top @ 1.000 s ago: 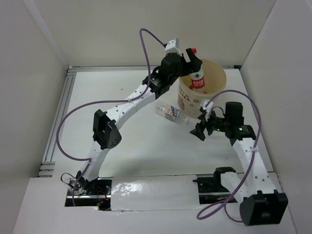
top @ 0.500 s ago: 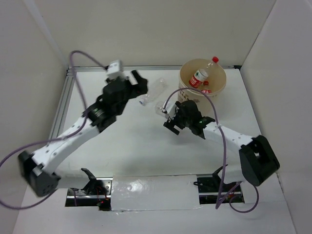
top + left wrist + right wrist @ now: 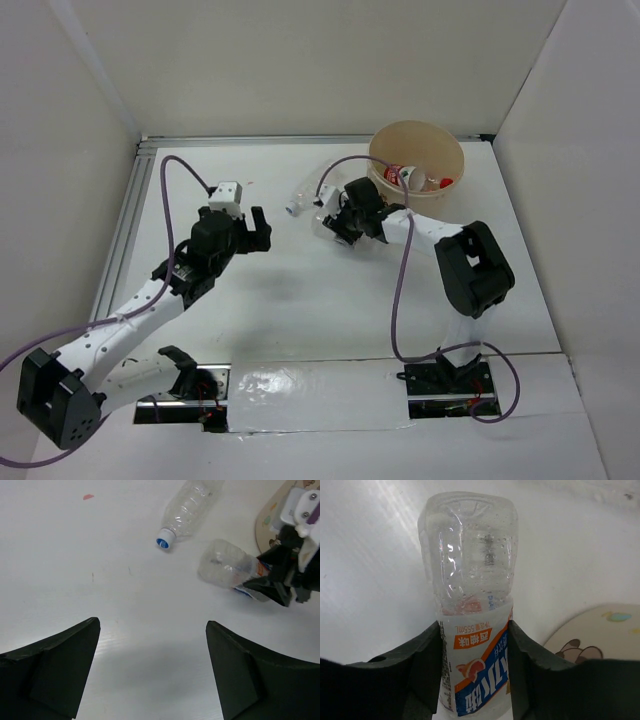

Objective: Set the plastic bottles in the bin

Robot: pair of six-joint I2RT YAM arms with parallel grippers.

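Observation:
The bin (image 3: 437,141) is a round beige tub at the back right, with red-labelled bottles (image 3: 402,175) lying inside. My right gripper (image 3: 341,226) is shut on a clear bottle (image 3: 470,555) with a blue, orange and white label, lying on the table just left of the bin; its fingers (image 3: 422,665) press both sides of the label. A second clear bottle (image 3: 300,196) with a blue cap lies a little further left and shows in the left wrist view (image 3: 192,507). My left gripper (image 3: 257,232) is open and empty over bare table, left of both bottles.
The white table is enclosed by white walls at the back and both sides, with a metal rail (image 3: 120,240) along the left. The bin's printed side (image 3: 592,637) stands close to the right of the held bottle. The right gripper (image 3: 287,575) also shows in the left wrist view.
My left arm swung from above the bin to the left and down, its gripper now empty. My right gripper moved to the bottle beside the bin and closed on it.

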